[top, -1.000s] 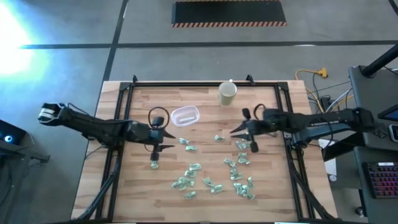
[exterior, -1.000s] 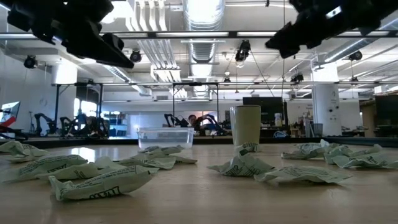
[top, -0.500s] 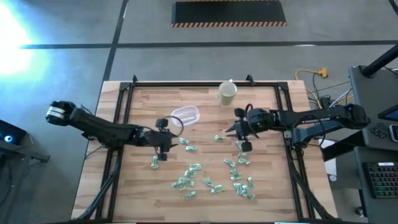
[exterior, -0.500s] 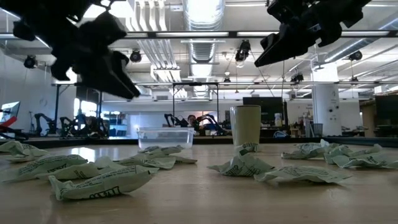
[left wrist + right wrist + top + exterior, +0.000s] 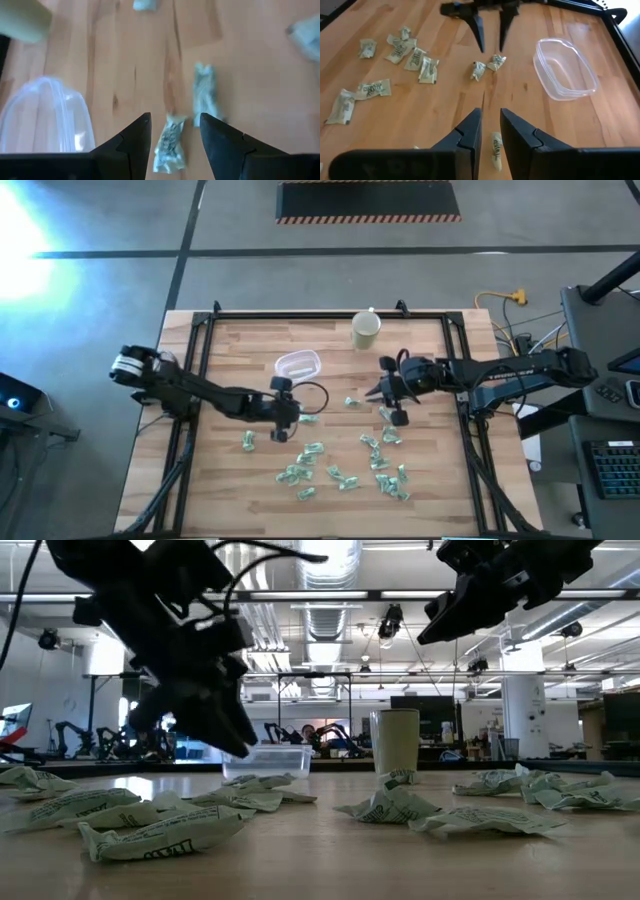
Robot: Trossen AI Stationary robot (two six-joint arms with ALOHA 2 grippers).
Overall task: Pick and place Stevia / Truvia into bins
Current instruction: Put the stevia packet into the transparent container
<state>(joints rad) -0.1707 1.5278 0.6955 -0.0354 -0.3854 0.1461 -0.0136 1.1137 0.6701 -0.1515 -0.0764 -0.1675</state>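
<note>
Fingers of my left gripper (image 5: 172, 132) are standing apart, straddling one sachet (image 5: 169, 145) near the tub (image 5: 45, 120), lining up a pinch. Right gripper (image 5: 491, 131) is hovering part-open over another sachet (image 5: 496, 148), holding nothing.

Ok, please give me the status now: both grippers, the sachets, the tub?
Left gripper open, over a sachet beside the tub. Right gripper open, above another sachet, nothing held. Tub looks empty. Nothing in the way.
</note>
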